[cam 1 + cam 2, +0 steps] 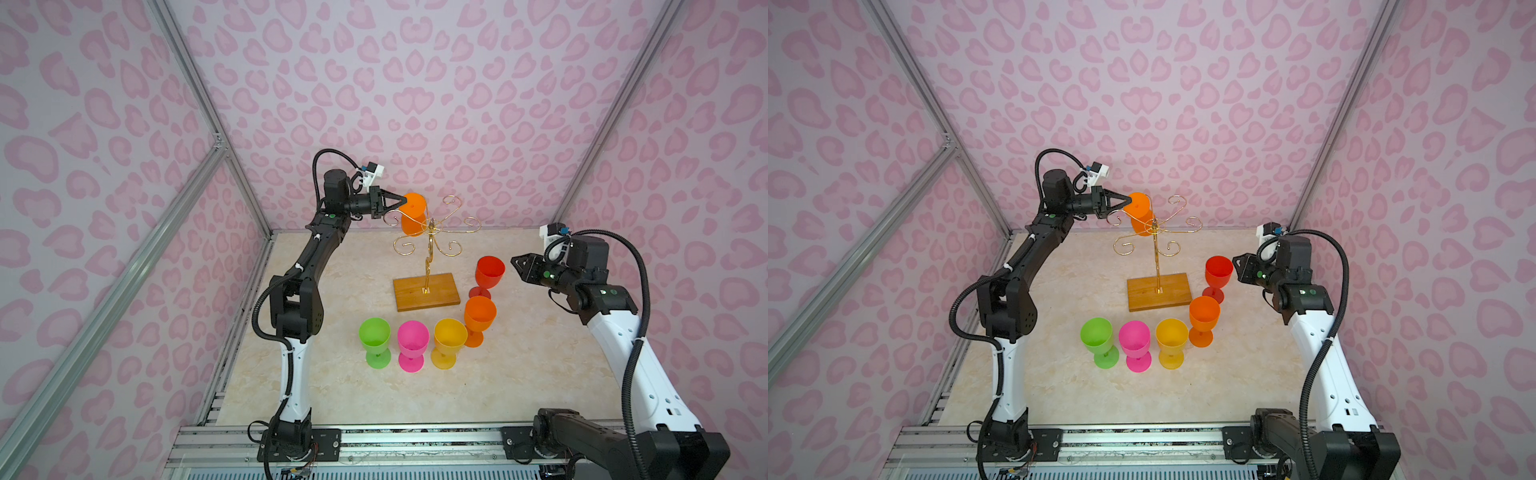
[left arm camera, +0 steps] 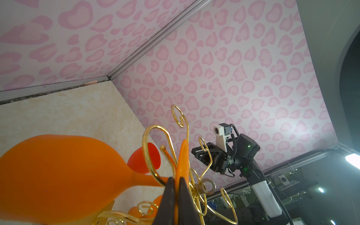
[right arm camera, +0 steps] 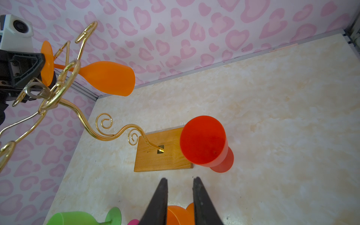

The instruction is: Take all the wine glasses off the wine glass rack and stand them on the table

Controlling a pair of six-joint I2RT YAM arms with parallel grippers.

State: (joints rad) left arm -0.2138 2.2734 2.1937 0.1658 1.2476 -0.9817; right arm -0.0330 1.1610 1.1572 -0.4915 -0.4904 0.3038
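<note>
An orange wine glass (image 1: pixel 410 226) (image 1: pixel 1139 224) hangs bowl-down at the back of the wine glass rack (image 1: pixel 428 251) (image 1: pixel 1158 266), a gold wire stand on a wooden base. Its stem runs through one curled arm. My left gripper (image 1: pixel 402 201) (image 1: pixel 1128 201) is up at the rack's top, shut on the edge of the glass's flat foot (image 2: pixel 183 155). The left wrist view shows the left gripper (image 2: pixel 176 180) pinching that foot, with the bowl (image 2: pixel 58 175) beside it. My right gripper (image 1: pixel 515 262) (image 3: pixel 179 180) hovers to the right of the rack, open with nothing between its fingers.
Several plastic glasses stand upright on the marble table (image 1: pixel 519 374): red (image 1: pixel 489 272) right of the rack's base, then orange (image 1: pixel 480 316), yellow (image 1: pixel 449 338), pink (image 1: pixel 412 340) and green (image 1: pixel 375 336) in front of it. Pink patterned walls close in three sides.
</note>
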